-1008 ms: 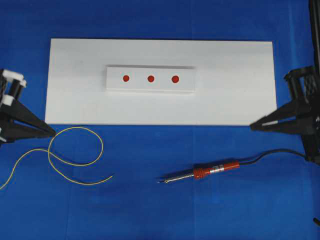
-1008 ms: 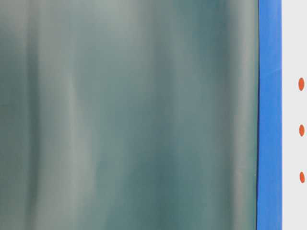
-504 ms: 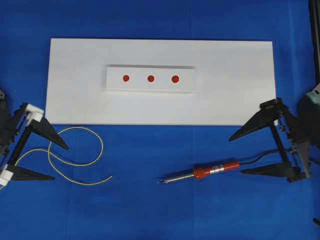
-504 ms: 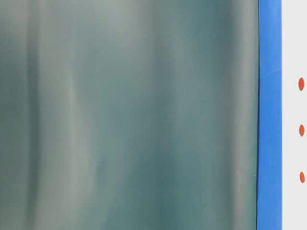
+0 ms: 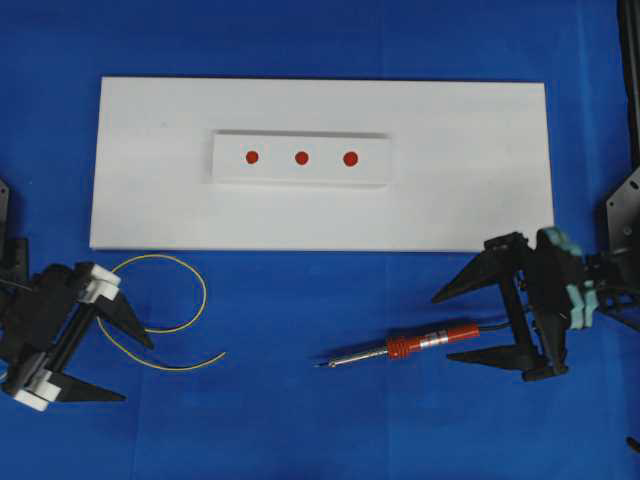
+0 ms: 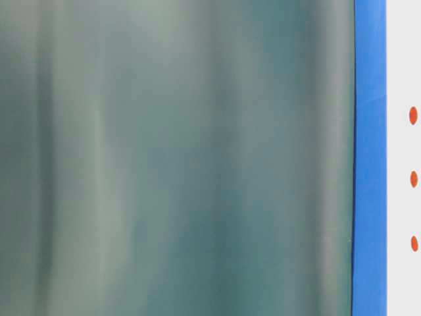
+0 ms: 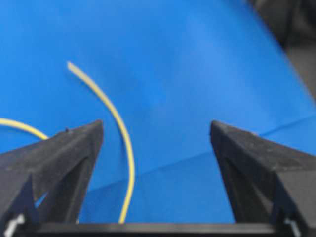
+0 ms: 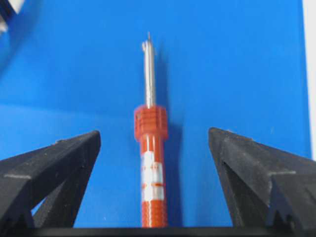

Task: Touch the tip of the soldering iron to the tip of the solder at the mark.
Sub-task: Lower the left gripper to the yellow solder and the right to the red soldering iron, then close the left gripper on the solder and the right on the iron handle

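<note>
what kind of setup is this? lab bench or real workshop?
Likely a staged lab bench: a plain blue cloth, a flat white board carrying three red dot marks, and only an orange-handled soldering iron and thin yellow solder wire laid out.

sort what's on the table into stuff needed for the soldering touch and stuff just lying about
Needed:
soldering iron
solder
red marks on the small white block
left end effector, open
right end effector, open

Lying about:
large white board
blue cloth

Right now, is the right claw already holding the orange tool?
No, the right gripper is wide open, with the soldering iron lying untouched between its fingers.
</note>
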`<state>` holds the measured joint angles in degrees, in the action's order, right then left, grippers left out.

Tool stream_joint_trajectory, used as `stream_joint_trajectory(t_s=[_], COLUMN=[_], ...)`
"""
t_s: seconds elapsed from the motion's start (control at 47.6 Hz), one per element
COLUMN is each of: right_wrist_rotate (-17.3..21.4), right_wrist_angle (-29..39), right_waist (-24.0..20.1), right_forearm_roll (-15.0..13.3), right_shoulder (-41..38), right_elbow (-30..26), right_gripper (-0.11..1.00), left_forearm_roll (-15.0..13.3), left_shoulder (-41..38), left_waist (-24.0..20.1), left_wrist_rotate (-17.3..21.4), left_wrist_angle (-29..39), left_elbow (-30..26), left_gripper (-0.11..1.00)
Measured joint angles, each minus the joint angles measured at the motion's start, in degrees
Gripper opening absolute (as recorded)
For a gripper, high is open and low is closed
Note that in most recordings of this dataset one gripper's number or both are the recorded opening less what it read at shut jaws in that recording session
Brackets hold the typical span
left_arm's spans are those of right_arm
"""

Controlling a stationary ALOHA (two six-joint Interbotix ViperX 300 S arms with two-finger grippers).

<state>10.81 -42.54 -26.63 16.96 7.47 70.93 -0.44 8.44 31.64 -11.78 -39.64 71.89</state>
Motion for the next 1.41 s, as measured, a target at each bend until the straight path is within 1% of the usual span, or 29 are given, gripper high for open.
stream_joint_trajectory(t_s=[0.063,0.147,0.252,0.357,0.546,0.651,0.714,0.756,0.819,0.882,0.903,0.945,0.966,1.029,1.05,1.071,1.092,1.302,1.407], right_wrist_rotate=[-0.1,-0.2,-0.2,-0.2,-0.1,-0.2,-0.2,-0.2,-0.4,-0.8,-0.9,-1.0,-1.1,-1.5,-1.5,-1.4,-1.6,-1.7,-2.2], right_wrist_angle=[-2.1,-4.6,-6.5,-7.3,-8.0,-8.0,-8.0,-8.0,-8.1,-8.2,-8.2,-8.2,-8.3,-8.3,-8.3,-8.3,-8.3,-7.9,-5.7], right_waist=[-0.6,-1.8,-2.9,-3.0,-3.0,-3.3,-3.4,-3.6,-3.7,-3.7,-3.7,-3.7,-3.7,-3.7,-3.7,-3.7,-3.7,-3.7,-3.8], right_forearm_roll=[1.0,1.5,1.8,2.4,4.5,5.0,5.1,5.1,5.2,5.2,5.2,5.2,5.3,5.3,5.2,5.3,5.2,5.2,5.1], right_shoulder=[-2.1,-4.7,-7.9,-10.6,-15.6,-17.6,-18.3,-18.7,-19.4,-20.1,-20.4,-20.6,-20.6,-20.6,-20.6,-20.6,-20.6,-19.5,-16.5], right_elbow=[-0.1,-0.5,-1.7,-2.6,-4.4,-5.1,-5.5,-5.7,-6.1,-6.2,-6.3,-6.3,-6.4,-6.4,-6.4,-6.4,-6.5,-6.4,-6.4], right_gripper=[0.88,0.88,0.88,0.88,0.87,0.86,0.83,0.8,0.71,0.53,0.45,0.32,0.27,0.12,0.09,0.06,0.06,0.06,0.06], left_forearm_roll=[-0.1,-0.4,-0.5,-0.6,-0.6,-0.6,-0.6,-0.6,-0.6,-0.9,-0.9,-0.9,-0.9,-1.0,-0.9,-0.9,-0.9,-1.0,-0.9], left_shoulder=[-3.4,-7.6,-11.4,-14.3,-17.4,-17.6,-17.6,-17.6,-17.7,-17.6,-17.6,-17.7,-17.6,-17.6,-17.6,-17.6,-17.6,-17.1,-15.6], left_waist=[0.0,0.0,0.0,0.0,0.0,0.1,0.1,0.0,0.0,0.0,-0.1,-0.1,-0.1,-0.1,-0.1,-0.1,-0.1,-0.2,-0.3], left_wrist_rotate=[0.0,0.0,0.0,0.0,0.3,0.3,0.2,0.2,0.2,0.3,0.3,0.3,0.2,0.3,0.3,0.3,0.3,0.0,-0.2], left_wrist_angle=[-2.6,-5.9,-7.4,-7.5,-8.0,-8.0,-7.7,-7.5,-6.5,-5.6,-5.3,-4.8,-4.4,-3.7,-3.5,-3.3,-3.3,-2.5,-0.9], left_elbow=[-0.4,-1.1,-2.3,-3.4,-4.4,-4.4,-4.4,-4.4,-4.4,-4.4,-4.3,-4.4,-4.4,-4.4,-4.5,-4.5,-4.5,-4.7,-4.7], left_gripper=[0.81,0.81,0.8,0.79,0.76,0.72,0.68,0.64,0.55,0.41,0.37,0.27,0.21,0.09,0.06,0.03,0.02,0.02,0.02])
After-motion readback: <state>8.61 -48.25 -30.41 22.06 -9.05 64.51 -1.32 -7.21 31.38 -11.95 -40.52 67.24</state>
